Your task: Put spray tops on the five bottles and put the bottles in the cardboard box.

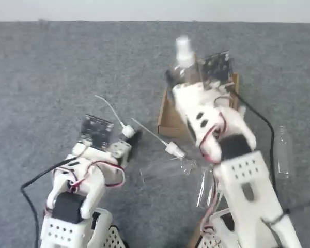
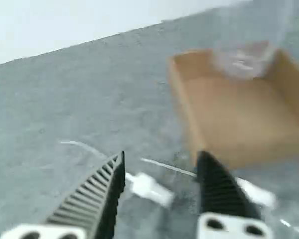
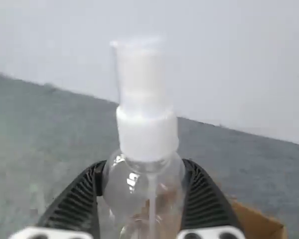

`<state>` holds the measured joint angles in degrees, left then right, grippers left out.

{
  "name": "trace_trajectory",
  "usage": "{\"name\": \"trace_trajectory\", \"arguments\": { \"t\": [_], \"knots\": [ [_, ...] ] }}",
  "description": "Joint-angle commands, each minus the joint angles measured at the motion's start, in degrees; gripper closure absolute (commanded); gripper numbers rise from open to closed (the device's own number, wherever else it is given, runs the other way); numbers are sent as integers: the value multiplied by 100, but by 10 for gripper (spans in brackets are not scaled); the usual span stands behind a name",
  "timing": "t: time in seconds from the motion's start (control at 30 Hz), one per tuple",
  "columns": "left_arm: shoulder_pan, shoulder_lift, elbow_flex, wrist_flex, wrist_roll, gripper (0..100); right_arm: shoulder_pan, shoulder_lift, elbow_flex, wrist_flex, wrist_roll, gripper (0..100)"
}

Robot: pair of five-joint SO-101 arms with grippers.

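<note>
Bottle (image 3: pixel 142 184), capped and upright, sits clamped in the right hand (image 3: pixel 143 172) above the box (image 3: pixel 256 221); left hand (image 2: pixel 161 159) gapes, a top (image 2: pixel 147 188) on the table below it.

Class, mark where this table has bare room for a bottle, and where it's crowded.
Free: the grey stretch left of the cardboard box, beyond the left gripper; the far right corner past the lone bottle. Crowded: the box's near side, with spray tops and lying bottles.
</note>
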<state>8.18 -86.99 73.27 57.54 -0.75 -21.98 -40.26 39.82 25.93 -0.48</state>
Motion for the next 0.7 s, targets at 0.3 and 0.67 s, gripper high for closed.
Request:
{"name": "trace_trajectory", "arguments": {
  "t": [0.3, 0.67],
  "knots": [
    [-1187, -114, 242, -712, 229, 988, 637, 3336, -1275, -2237, 26, 993],
    [-1178, -114, 242, -712, 229, 988, 690, 4699, -1424, -3424, 35, 993]
  ]
}}
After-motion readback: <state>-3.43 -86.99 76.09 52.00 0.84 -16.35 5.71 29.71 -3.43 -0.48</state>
